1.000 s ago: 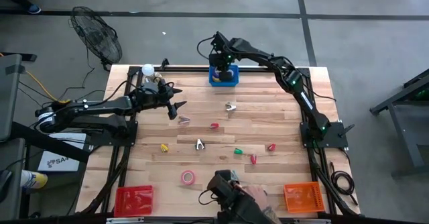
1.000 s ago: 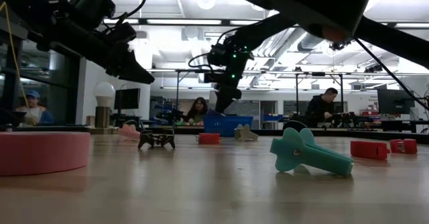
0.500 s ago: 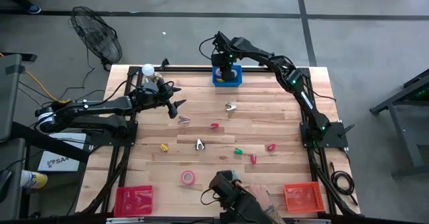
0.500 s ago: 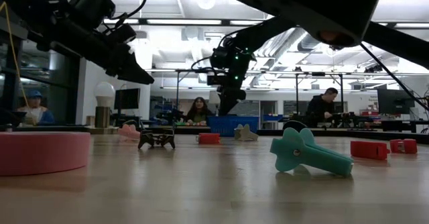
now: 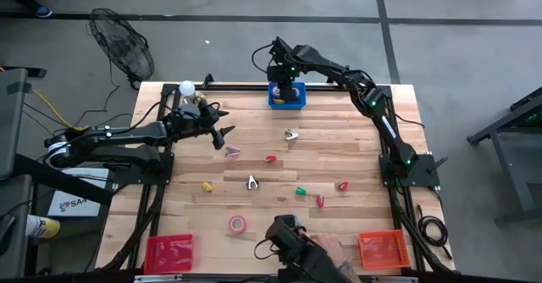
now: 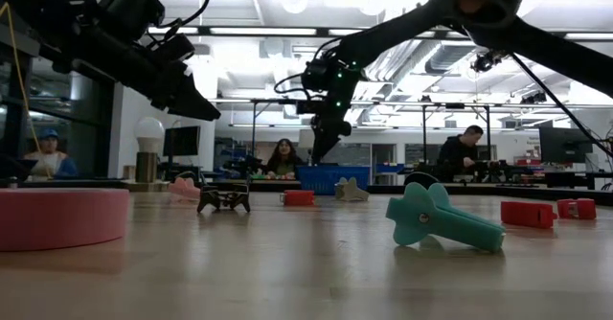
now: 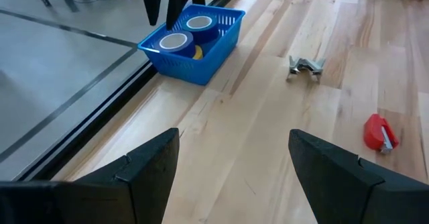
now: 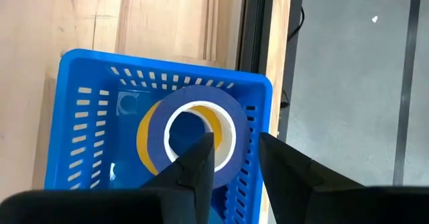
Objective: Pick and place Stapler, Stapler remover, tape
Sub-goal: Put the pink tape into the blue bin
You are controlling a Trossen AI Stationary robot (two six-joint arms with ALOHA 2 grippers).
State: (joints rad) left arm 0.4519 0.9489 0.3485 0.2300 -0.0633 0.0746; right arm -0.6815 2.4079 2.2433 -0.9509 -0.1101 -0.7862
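Fingers of the right gripper (image 8: 231, 158) are seen slightly parted over the blue basket (image 5: 286, 97), released from the blue tape roll (image 8: 194, 133).
Since a second ago, the gripper was raised; its wrist view shows yellow tape (image 8: 146, 138) beneath. The left gripper (image 5: 227, 134) is held spread, over the table's left back part.

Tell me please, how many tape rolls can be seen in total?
4. Two blue rolls lie in the blue basket, a yellow roll under one of them. The pink roll lies on the table's near half. More may be hidden.
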